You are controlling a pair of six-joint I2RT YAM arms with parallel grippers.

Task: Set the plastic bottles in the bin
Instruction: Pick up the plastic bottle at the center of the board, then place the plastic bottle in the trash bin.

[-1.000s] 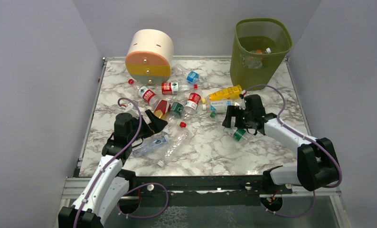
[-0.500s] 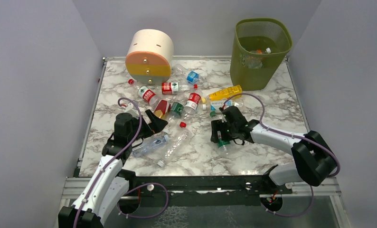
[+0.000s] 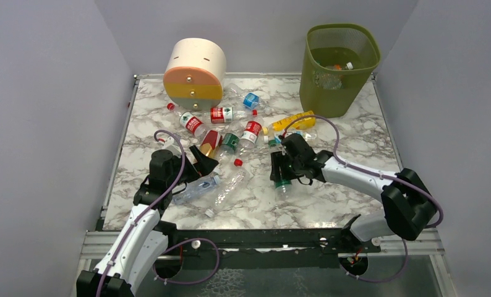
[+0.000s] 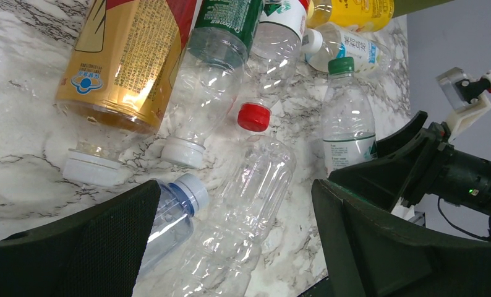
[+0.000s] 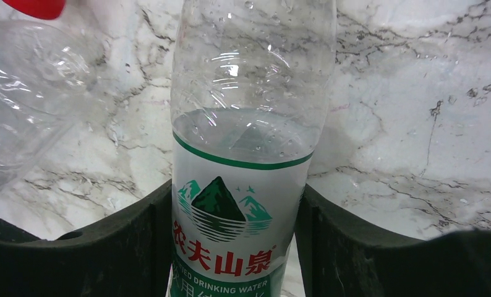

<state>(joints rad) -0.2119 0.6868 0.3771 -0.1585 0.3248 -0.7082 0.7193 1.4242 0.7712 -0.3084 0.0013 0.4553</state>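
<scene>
Plastic bottles lie scattered over the marble table [image 3: 329, 198], most in a heap [image 3: 230, 127] at its middle. My right gripper [image 3: 280, 175] [image 5: 234, 189] is shut on a clear bottle with a green-and-white label [image 5: 243, 154], both pads pressing its sides; its green cap [image 3: 282, 184] points away from me. My left gripper [image 3: 203, 158] [image 4: 235, 185] stands wide open over a clear white-capped bottle [image 4: 255, 179] [image 3: 227, 185] and a bluish bottle [image 4: 169, 216], touching neither. The olive-green bin [image 3: 329, 93] stands at the back right with bottles inside.
A cream, orange and yellow round drawer box [image 3: 195, 71] stands at the back left. A yellow bottle [image 3: 292, 120] lies between the heap and the bin. A gold-labelled bottle [image 4: 125, 55] lies ahead of the left fingers. Grey walls close in three sides.
My right arm has swung left and toward me, and its jaws have closed in on the green-labelled bottle. The left arm has barely moved and stays open.
</scene>
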